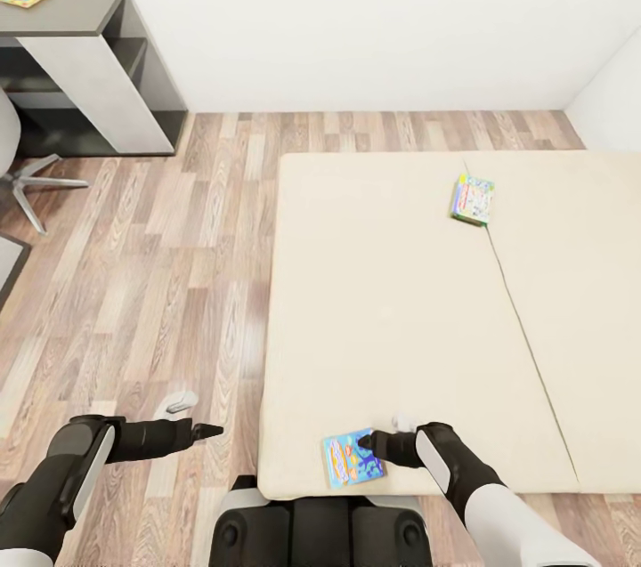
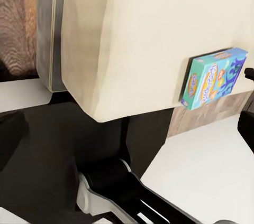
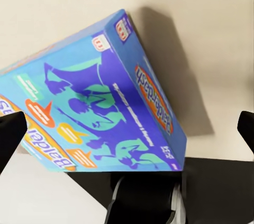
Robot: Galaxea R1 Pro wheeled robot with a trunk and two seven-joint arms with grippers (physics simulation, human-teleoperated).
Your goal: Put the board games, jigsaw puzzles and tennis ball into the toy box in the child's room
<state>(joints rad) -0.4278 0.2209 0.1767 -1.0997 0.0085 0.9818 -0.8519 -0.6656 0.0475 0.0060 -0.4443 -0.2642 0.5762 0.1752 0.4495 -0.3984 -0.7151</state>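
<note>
Blue flat board game box [image 1: 352, 458] is lying at the near edge of the cream mattress bed [image 1: 392, 300] — right gripper [image 1: 372, 442] hovering over it, fingers spread wide apart. A second green-and-blue board game box [image 1: 472, 198] is sitting farther up the bed; left gripper [image 1: 212, 431] is hanging over the wood plank floor [image 1: 160, 282], its opening impossible to judge.

You saw a matt cream cloth bed [image 1: 392, 300], smooth and seamed. The blue board game [image 3: 95, 113] looked like glossy printed card. The floor [image 1: 160, 282] was streaked wood plank with low sheen. The right tool [image 1: 372, 442] looked matt black plastic; the tabletop [image 1: 76, 8] a dull dark grey.
</note>
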